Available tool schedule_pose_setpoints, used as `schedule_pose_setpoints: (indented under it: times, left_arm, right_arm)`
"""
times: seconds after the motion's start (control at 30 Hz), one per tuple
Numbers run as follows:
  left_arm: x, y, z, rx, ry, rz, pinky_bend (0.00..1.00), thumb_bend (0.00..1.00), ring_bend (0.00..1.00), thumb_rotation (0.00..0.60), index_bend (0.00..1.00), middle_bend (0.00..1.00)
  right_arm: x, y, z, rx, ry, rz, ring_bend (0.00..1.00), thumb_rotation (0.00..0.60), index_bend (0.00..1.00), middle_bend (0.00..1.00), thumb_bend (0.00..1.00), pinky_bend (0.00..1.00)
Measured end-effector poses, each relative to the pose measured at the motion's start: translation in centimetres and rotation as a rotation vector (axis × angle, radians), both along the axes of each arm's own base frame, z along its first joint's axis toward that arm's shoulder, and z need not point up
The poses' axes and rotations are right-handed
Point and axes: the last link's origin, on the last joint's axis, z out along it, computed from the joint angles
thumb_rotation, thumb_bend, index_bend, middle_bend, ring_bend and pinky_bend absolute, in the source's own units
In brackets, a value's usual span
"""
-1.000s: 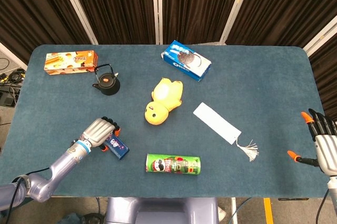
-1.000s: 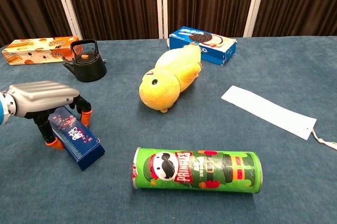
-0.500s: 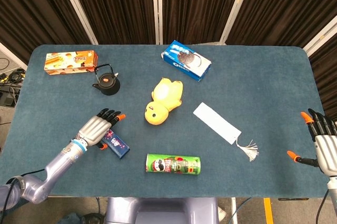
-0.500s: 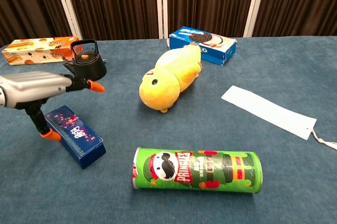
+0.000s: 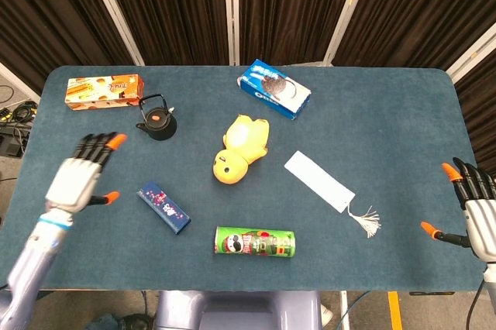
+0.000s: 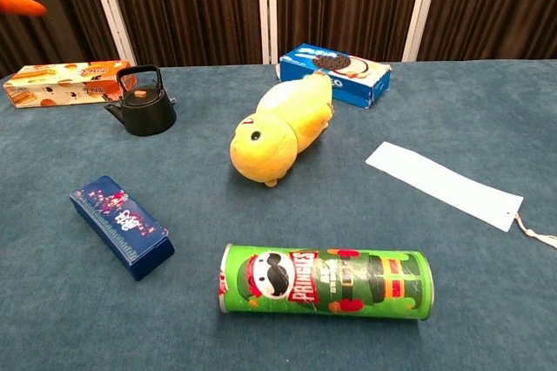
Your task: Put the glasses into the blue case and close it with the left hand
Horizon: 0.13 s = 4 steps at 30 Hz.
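Note:
The blue case (image 5: 163, 207) (image 6: 121, 225) lies closed on the blue table, left of centre and near the front edge. No glasses show in either view. My left hand (image 5: 80, 177) hovers open with fingers spread, well to the left of the case and clear of it; the chest view catches only an orange fingertip (image 6: 22, 3) at its top left corner. My right hand (image 5: 474, 214) stays open at the far right edge of the table, holding nothing.
A green Pringles can (image 5: 255, 242) lies right of the case. A yellow plush duck (image 5: 240, 148), black teapot (image 5: 157, 120), orange snack box (image 5: 102, 91), Oreo box (image 5: 274, 88) and white tasselled bookmark (image 5: 319, 181) are spread over the table (image 5: 387, 113).
My left hand let go of the blue case, opened and drew back up and to the left. The case stays closed on the table. The right hand has not moved.

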Motion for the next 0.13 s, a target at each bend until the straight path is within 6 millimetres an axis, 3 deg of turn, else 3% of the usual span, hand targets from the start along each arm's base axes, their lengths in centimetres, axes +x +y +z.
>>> schedule_pose_setpoints:
  times: [0.13]
  left_arm:
    - [-1.2, -3.3, 2.2, 0.097, -0.005, 0.087, 0.0, 0.0, 0.0, 0.6, 0.0, 0.0]
  right_arm:
    - [0.2, 0.1, 0.1, -0.005, -0.001, 0.015, 0.0, 0.6, 0.0, 0.0, 0.0, 0.0]
